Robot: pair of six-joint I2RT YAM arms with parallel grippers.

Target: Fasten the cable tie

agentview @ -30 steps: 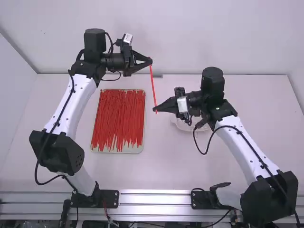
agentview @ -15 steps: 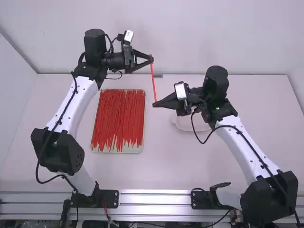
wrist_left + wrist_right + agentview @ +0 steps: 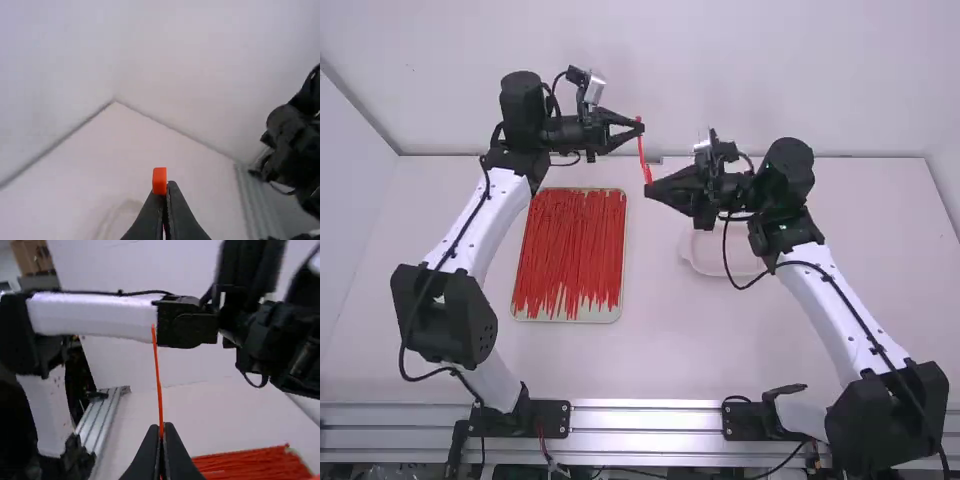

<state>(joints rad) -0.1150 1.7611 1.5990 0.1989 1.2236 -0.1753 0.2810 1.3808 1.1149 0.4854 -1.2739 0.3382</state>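
Observation:
A single red cable tie (image 3: 643,158) hangs in the air above the table's back, stretched between both grippers. My left gripper (image 3: 638,124) is shut on its upper end; the tie's orange-red head (image 3: 159,180) sticks out just past the closed fingertips. My right gripper (image 3: 649,184) is shut on the lower end, and the thin strap (image 3: 157,380) runs straight up from its fingers (image 3: 161,429) toward the left arm. Both grippers are raised well off the table.
A tray (image 3: 569,314) left of centre holds several red cable ties (image 3: 570,250), whose ends (image 3: 250,460) also show in the right wrist view. A clear shallow dish (image 3: 715,258) sits under the right arm. The back wall is close behind both grippers.
The right gripper has risen and swung toward the back wall, closing in on the left gripper. The tie between them now looks much shorter. The left gripper turned a lot.

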